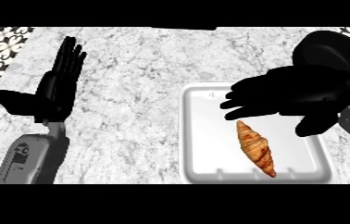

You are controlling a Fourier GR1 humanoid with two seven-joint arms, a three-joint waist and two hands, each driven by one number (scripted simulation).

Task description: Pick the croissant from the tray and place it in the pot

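A golden-brown croissant (256, 148) lies lengthwise on the white tray (205, 140) at the lower right of the counter. My right hand (287, 96) hovers over the tray's far half, just beyond the croissant's upper tip, fingers spread toward the left and thumb hanging down at the right; it holds nothing. A dark rounded shape (327, 49) shows behind that hand at the right edge; I cannot tell what it is. My left hand (58, 86) rests open at the left, fingers pointing up.
The counter (137, 102) is grey-white marble. A patterned black-and-white surface (14, 40) shows at the far left corner. My left forearm (31, 158) enters from the lower left.
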